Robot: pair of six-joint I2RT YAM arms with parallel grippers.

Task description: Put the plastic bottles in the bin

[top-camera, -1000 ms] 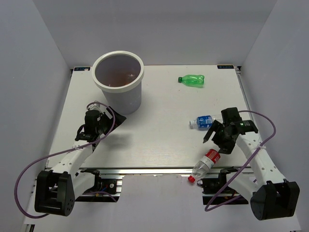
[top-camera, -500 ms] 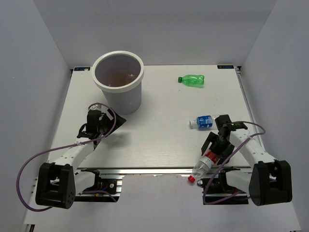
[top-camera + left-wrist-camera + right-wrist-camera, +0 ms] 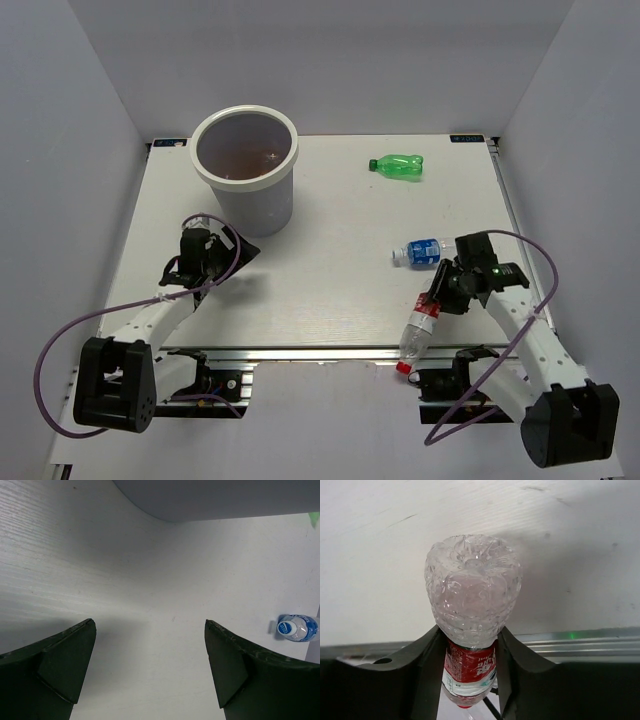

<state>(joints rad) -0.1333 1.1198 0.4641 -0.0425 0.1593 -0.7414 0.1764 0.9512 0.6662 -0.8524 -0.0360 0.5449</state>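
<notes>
Black fingers of the right gripper (image 3: 470, 632) pinch the red-labelled bottle (image 3: 472, 580), whose cap hangs past the near edge of the table (image 3: 330, 290). A blue-labelled bottle (image 3: 420, 250) lies just beyond, and a green bottle (image 3: 397, 166) near the far edge. Open tabletop stretches left to the bin (image 3: 244, 182). Beside it the left gripper (image 3: 150, 625) gapes wide, empty.

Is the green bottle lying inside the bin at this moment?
No, the green bottle lies on the table, well apart from the bin.

The red-label bottle (image 3: 471, 587) is clear, dimpled glossy plastic; the table (image 3: 75, 555) is matt white with fine grain.
</notes>
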